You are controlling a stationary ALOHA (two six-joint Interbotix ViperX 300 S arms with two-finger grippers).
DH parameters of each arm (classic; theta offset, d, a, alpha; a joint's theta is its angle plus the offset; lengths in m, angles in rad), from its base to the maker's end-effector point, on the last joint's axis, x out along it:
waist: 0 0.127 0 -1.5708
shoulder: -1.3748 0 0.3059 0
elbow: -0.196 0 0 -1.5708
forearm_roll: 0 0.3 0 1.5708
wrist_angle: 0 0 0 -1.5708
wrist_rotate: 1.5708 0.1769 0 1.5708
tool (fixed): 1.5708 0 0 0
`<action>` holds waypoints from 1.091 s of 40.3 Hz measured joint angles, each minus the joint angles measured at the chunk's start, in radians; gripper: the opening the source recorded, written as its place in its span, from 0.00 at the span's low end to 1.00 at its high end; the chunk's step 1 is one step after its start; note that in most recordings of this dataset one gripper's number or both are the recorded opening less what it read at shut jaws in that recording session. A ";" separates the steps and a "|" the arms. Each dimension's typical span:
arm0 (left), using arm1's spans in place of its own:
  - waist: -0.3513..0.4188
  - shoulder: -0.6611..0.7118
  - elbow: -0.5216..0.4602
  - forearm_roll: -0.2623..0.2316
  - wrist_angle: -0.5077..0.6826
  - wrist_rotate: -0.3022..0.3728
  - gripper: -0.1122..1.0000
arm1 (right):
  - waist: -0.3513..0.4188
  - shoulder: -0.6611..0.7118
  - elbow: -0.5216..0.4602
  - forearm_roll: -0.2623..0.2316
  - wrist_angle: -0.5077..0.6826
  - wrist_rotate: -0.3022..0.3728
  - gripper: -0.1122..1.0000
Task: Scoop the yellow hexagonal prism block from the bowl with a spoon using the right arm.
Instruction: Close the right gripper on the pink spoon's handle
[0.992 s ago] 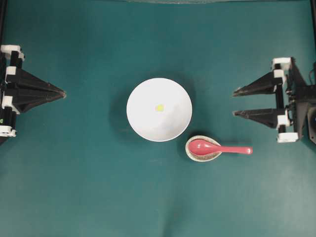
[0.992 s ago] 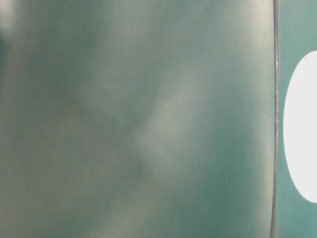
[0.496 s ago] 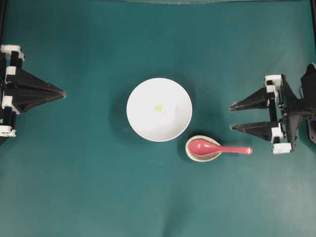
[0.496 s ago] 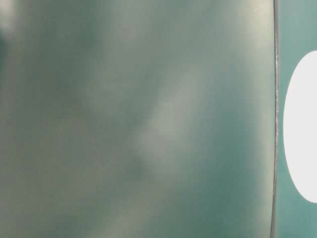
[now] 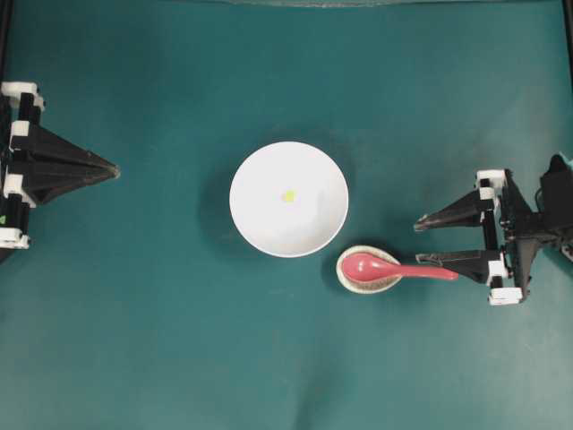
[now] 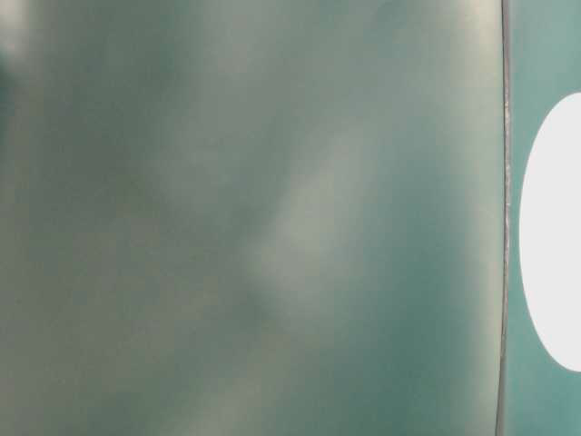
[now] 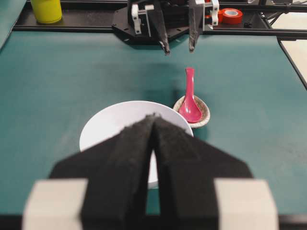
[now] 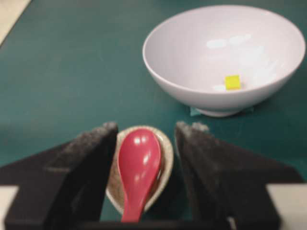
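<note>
The white bowl stands mid-table with the yellow hexagonal prism block lying inside it. In the right wrist view the block rests low on the bowl's inner wall. To the bowl's lower right the pink-red spoon lies with its scoop in a speckled spoon rest, handle pointing right. My right gripper is open over the handle's end, one finger crossing it. The spoon shows between its spread fingers. My left gripper is shut at the far left, empty.
From the left wrist view, a yellow cup and a red tape roll sit on the black frame behind the right arm. The table-level view is a blur with a white oval at its right edge.
My right gripper has moved left and toward the table's front edge, from beside the bowl's level to over the spoon handle's end, staying open. The left arm, bowl and spoon are still.
</note>
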 measured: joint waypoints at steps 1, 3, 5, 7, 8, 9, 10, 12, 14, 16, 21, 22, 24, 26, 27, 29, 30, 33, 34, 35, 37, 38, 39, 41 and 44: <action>0.000 0.000 0.000 -0.002 0.000 0.000 0.11 | 0.015 0.023 -0.003 0.014 -0.020 0.000 0.61; 0.000 0.000 -0.002 0.000 0.000 0.000 0.11 | 0.041 0.063 -0.006 0.034 -0.054 0.002 0.61; 0.000 0.000 -0.002 0.000 0.000 0.000 0.11 | 0.066 0.100 -0.011 0.055 -0.087 0.002 0.61; 0.000 0.000 0.000 0.000 0.000 0.000 0.11 | 0.086 0.135 -0.014 0.069 -0.120 0.006 0.61; 0.000 0.000 0.000 0.000 0.000 0.000 0.11 | 0.097 0.150 -0.015 0.074 -0.132 0.008 0.61; 0.000 0.000 -0.002 0.000 -0.002 0.000 0.11 | 0.106 0.169 -0.017 0.078 -0.146 0.012 0.61; 0.000 -0.002 0.000 -0.002 -0.003 0.000 0.11 | 0.114 0.184 -0.018 0.081 -0.158 0.017 0.61; 0.000 0.000 -0.002 0.000 -0.006 0.000 0.11 | 0.127 0.215 -0.021 0.084 -0.176 0.025 0.61; 0.000 0.000 -0.002 -0.002 -0.008 0.002 0.11 | 0.133 0.242 -0.025 0.086 -0.190 0.034 0.61; 0.000 0.000 0.000 0.000 -0.012 0.002 0.11 | 0.138 0.275 -0.029 0.087 -0.201 0.041 0.61; 0.002 0.000 0.000 -0.002 -0.012 0.002 0.11 | 0.141 0.337 -0.046 0.098 -0.213 0.061 0.61; 0.000 0.000 0.000 -0.002 -0.012 0.002 0.11 | 0.143 0.350 -0.051 0.098 -0.212 0.063 0.61; 0.000 0.000 0.000 0.000 -0.012 0.002 0.11 | 0.144 0.371 -0.058 0.100 -0.212 0.063 0.61; 0.002 0.000 -0.002 0.000 -0.014 0.002 0.11 | 0.147 0.387 -0.067 0.101 -0.212 0.063 0.61; 0.000 0.000 -0.002 -0.002 -0.014 0.002 0.11 | 0.150 0.393 -0.071 0.103 -0.212 0.063 0.61; 0.002 0.000 0.000 -0.002 -0.014 0.002 0.11 | 0.156 0.402 -0.077 0.106 -0.212 0.063 0.61; 0.002 0.000 0.000 0.000 -0.014 0.002 0.11 | 0.160 0.405 -0.078 0.109 -0.210 0.063 0.61; 0.002 0.000 -0.002 -0.002 -0.014 0.002 0.11 | 0.169 0.414 -0.080 0.120 -0.207 0.063 0.61; 0.002 0.000 0.000 0.000 -0.012 0.002 0.11 | 0.172 0.417 -0.080 0.127 -0.206 0.063 0.61; 0.000 0.000 0.000 -0.002 -0.014 0.002 0.11 | 0.173 0.419 -0.078 0.132 -0.202 0.064 0.61; 0.002 0.000 0.000 -0.002 -0.014 0.002 0.11 | 0.181 0.423 -0.078 0.143 -0.199 0.063 0.61; 0.002 0.000 0.000 -0.002 -0.014 0.002 0.11 | 0.183 0.425 -0.077 0.147 -0.198 0.063 0.60; 0.002 0.000 0.000 0.000 -0.014 0.000 0.11 | 0.186 0.426 -0.077 0.149 -0.196 0.064 0.60; 0.002 0.000 0.000 -0.002 -0.014 0.002 0.11 | 0.192 0.430 -0.077 0.155 -0.195 0.063 0.60; 0.002 0.000 -0.002 0.000 -0.012 0.002 0.11 | 0.199 0.434 -0.077 0.160 -0.186 0.064 0.60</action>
